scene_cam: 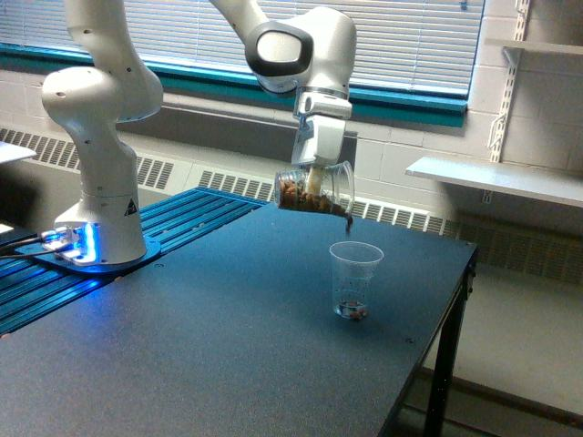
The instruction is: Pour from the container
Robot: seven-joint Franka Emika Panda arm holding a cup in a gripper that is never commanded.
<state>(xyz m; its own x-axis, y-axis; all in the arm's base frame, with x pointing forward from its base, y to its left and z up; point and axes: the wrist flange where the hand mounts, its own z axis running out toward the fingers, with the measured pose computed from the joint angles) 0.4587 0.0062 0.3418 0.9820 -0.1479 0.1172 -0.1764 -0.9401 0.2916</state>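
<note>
My gripper [316,176] is shut on the container [315,189], a clear thick-walled tumbler lying almost on its side in the air, mouth toward the exterior view's right. Brown bits fill its lower side and spill over the lip [349,218]. Right below the lip stands a thin clear plastic cup [354,279] on the dark table [209,346]. A few brown bits lie at that cup's bottom. The fingertips are partly hidden behind the tumbler's wall.
The arm's white base [96,228] stands on a blue-lit plate at the exterior view's left. The table's right edge [455,300] drops off close to the plastic cup. A white shelf [496,177] hangs on the wall behind.
</note>
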